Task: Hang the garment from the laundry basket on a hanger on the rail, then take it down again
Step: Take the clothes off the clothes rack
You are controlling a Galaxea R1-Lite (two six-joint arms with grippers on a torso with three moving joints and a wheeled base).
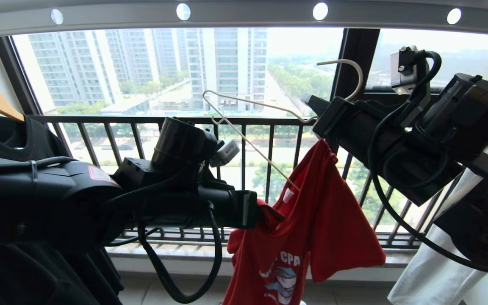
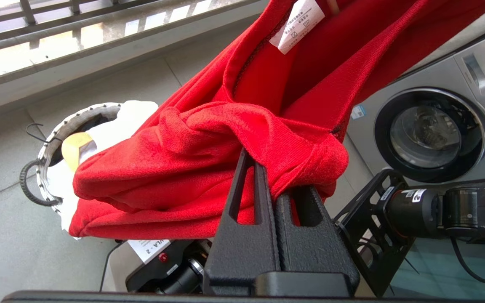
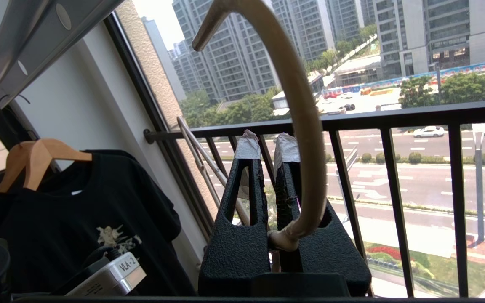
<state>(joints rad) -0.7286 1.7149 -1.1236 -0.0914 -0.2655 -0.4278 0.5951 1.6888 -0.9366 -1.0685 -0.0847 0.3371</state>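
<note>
Red garment (image 1: 307, 237) half-threaded on hanger (image 1: 252, 127), hung below rail (image 1: 244, 17), well above laundry basket (image 2: 53, 160). Right gripper (image 3: 267, 143) clamped narrow on twisted neck, hook free above. Left gripper (image 2: 267, 176) pinched tight on bunched red cloth near collar. Next, likely: pull collar along free wire arm, keep hanger level, avoid snagging notch hooks, then lift hook onto rail.

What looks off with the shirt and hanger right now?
The hanger is tilted steeply, held at its neck by the right gripper. The red T-shirt hangs bunched off one end only, its other side pinched by the left gripper.
</note>
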